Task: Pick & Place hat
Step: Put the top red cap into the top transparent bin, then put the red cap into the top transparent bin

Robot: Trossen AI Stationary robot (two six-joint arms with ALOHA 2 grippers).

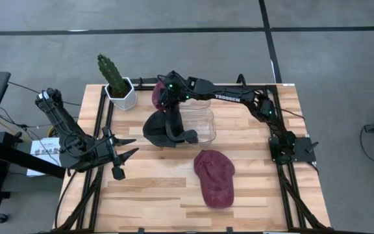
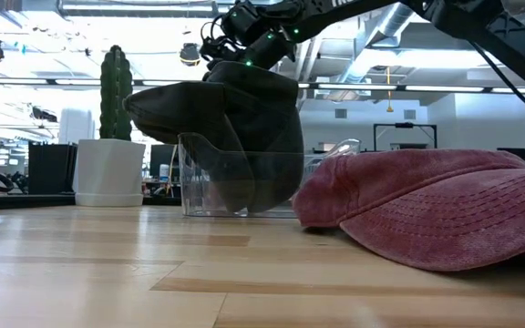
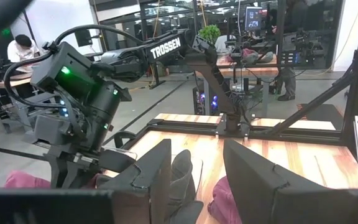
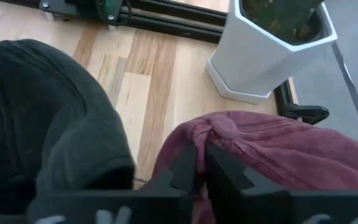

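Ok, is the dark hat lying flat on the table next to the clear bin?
No, in the low view the dark hat hangs over the wall of the clear bin, not flat on the table.

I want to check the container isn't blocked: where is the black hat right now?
In the high view the black hat hangs over the left edge of the clear container, mid-table, just below the right gripper, with the potted cactus behind-left.

Black cap (image 1: 164, 129) draped over clear bin (image 1: 206, 127) edge, maroon cap (image 1: 214, 177) flat on table
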